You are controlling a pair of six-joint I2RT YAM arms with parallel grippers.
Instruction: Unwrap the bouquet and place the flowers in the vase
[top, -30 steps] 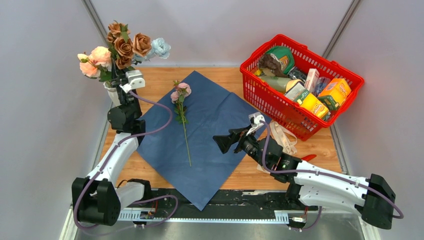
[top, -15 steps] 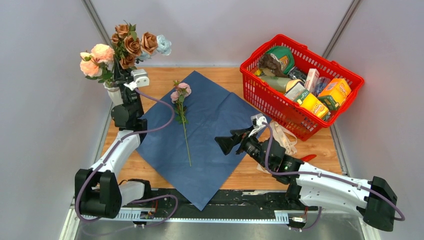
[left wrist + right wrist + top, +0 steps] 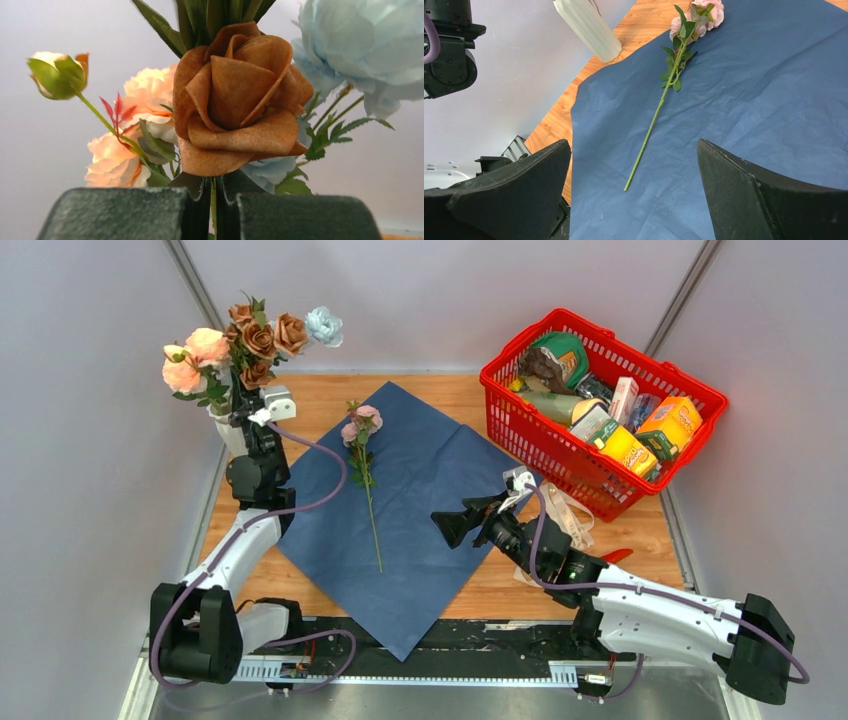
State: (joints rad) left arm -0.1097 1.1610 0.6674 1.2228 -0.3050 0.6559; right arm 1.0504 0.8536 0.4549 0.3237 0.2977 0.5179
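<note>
Bunch of brown roses is held up in the air at the far-left corner, right over the white ribbed vase (image 3: 222, 426) that already holds the peach and pale blue flowers. Whether the brown roses' stems are inside the rim can't be told, since the left arm hides it. Left gripper (image 3: 243, 392) is clamped on the stems just under the blooms, and in its wrist view a brown rose (image 3: 240, 100) fills the frame above the closed fingers (image 3: 120, 215). A single pink stem (image 3: 366, 485) lies loose on the flattened blue paper (image 3: 440, 480), bloom toward the far side, just right of the vase. Right gripper (image 3: 446, 525) hovers over the paper with jaws wide apart, empty, pointing at that stem. A cream ribbon (image 3: 562, 512) lies on the wooden table (image 3: 320, 390) beside the right arm. The red basket (image 3: 497, 380) of groceries sits far right, one corner touching the paper's edge.
</note>
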